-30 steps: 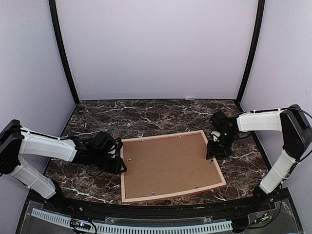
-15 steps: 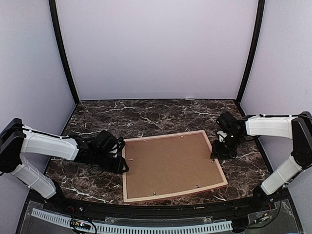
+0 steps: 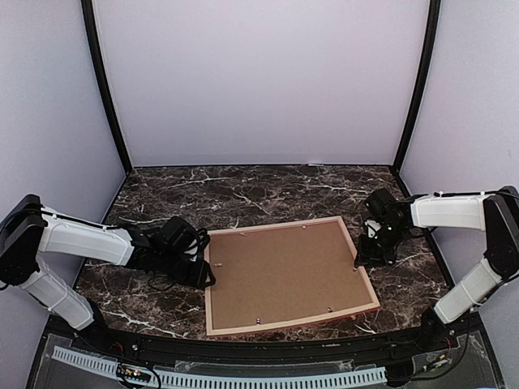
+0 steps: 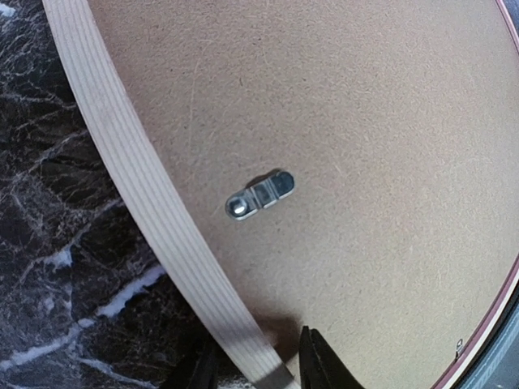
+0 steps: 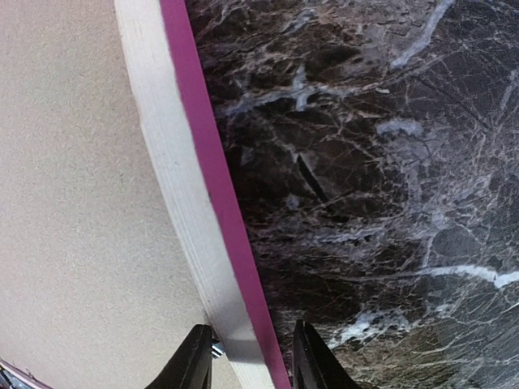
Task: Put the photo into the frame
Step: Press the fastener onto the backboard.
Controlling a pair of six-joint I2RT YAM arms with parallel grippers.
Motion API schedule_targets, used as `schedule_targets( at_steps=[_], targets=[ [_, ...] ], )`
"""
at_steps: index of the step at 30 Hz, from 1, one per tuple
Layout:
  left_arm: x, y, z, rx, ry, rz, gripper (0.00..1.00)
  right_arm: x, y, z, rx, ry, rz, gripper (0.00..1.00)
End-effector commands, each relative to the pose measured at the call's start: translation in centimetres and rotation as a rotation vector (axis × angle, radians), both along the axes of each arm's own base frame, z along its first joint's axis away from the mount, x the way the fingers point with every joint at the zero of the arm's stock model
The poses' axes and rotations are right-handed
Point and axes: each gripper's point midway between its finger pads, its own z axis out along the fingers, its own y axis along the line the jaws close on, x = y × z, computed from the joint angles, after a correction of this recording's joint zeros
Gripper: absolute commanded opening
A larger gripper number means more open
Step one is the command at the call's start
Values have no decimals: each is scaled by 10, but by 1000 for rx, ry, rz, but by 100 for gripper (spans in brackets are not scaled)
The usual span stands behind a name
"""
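The frame (image 4: 134,174) lies face down on the marble table (image 3: 243,190), close to the near edge and a little right of centre. Its tan back is up, and the brown backing board (image 3: 280,271) is seated inside it. The photo I cannot see anywhere — if it is in there, the board hides it.

My left gripper (image 4: 258,369) straddles the frame's left rail, one finger outside over the marble and one inside over the board. My right gripper (image 5: 253,361) straddles the right rail the same way, with the pink outer face beside one finger. On both sides the fingers stand apart with the rail between them, but I cannot tell whether they press on the wood.

The risk, as I judge it, lies in that narrow hold. The moulding is thin, so a shallow pinch could slip off once weight comes on. If one arm rises ahead of the other, the frame could twist or drop a corner onto the table. The small metal clip (image 4: 259,194) sits wholly on the board — if nothing locks the board in, tilting the frame could spill it out.
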Motion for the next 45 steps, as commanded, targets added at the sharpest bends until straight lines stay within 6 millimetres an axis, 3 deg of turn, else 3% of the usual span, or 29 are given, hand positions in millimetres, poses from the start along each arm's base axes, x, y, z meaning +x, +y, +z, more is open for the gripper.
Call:
schedule_targets(
  at_steps=[1,23,27,34,39,45],
  targets=[
    [1,-7,5,-7,-7,-24,36,2,-2,-2,15,-7,0,33],
    [4,-8,4,3,-6,-22,36,-9,-21,-17,-108,49,45,25],
    [3,-8,3,7,-4,-21,36,-6,-15,-12,-86,34,52,27],
    [2,-5,2,15,-1,-15,36,7,-7,12,-42,-31,33,39],
    [3,-4,1,18,1,-12,36,10,-7,25,-35,-56,27,39],
    [2,-4,0,20,2,-13,36,2,-7,21,-26,-28,30,38]
  ],
)
